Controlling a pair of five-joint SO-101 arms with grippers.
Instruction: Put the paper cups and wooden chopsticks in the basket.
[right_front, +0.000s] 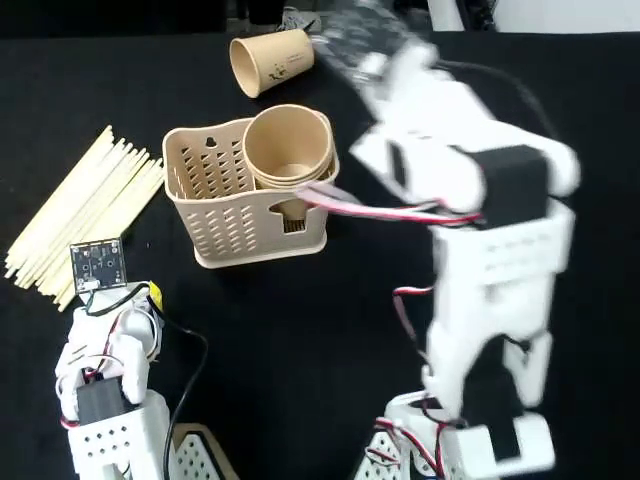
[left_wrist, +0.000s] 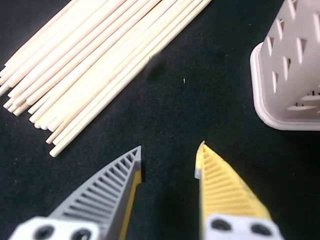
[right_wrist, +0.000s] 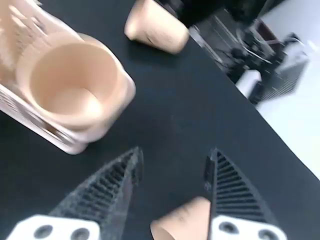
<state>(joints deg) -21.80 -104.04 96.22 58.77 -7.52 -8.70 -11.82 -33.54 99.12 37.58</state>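
A beige slotted basket (right_front: 230, 215) stands left of the table's middle with stacked paper cups (right_front: 288, 145) upright inside it. Another paper cup (right_front: 270, 60) lies on its side beyond the basket. Wooden chopsticks (right_front: 85, 215) lie in a loose bundle at the left. My left gripper (left_wrist: 170, 150) hovers open over bare cloth between the chopsticks (left_wrist: 100, 65) and the basket's corner (left_wrist: 290, 75). My right gripper (right_wrist: 172, 157) is open above the cloth past the basket (right_wrist: 30, 120), holding nothing. A further paper cup (right_wrist: 182, 220) lies low beneath it, and the lying cup (right_wrist: 155, 30) is ahead.
Black cloth covers the table (right_front: 300, 340). The right arm (right_front: 450, 150) stretches over the table's right half toward the far edge. The left arm (right_front: 105, 340) sits at the near left. Equipment and a pale floor (right_wrist: 280, 65) lie beyond the table's edge.
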